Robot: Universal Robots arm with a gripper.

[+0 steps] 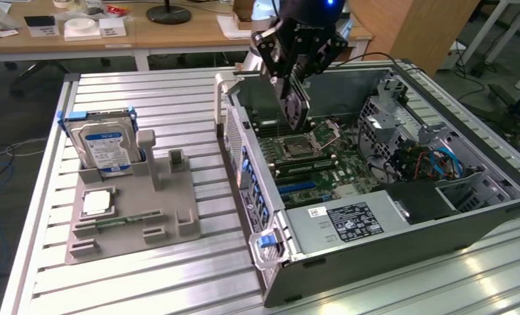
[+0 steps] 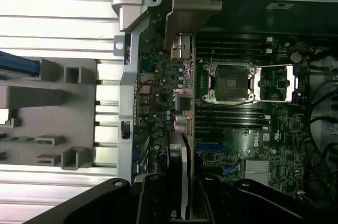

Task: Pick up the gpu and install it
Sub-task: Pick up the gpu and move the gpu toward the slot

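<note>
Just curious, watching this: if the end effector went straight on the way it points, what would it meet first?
Pointing down, the end effector holds the gpu, whose lower edge would likely touch the motherboard beside the processor socket first; depth is unclear.

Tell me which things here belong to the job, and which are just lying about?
Job: graphics card, held in the hand; open computer case; its main board.
Lying about: hard drive; memory stick; grey holder.

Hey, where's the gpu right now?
The gpu is held on edge in the gripper, over the open computer case on the exterior view's right, just above the CPU socket.
</note>
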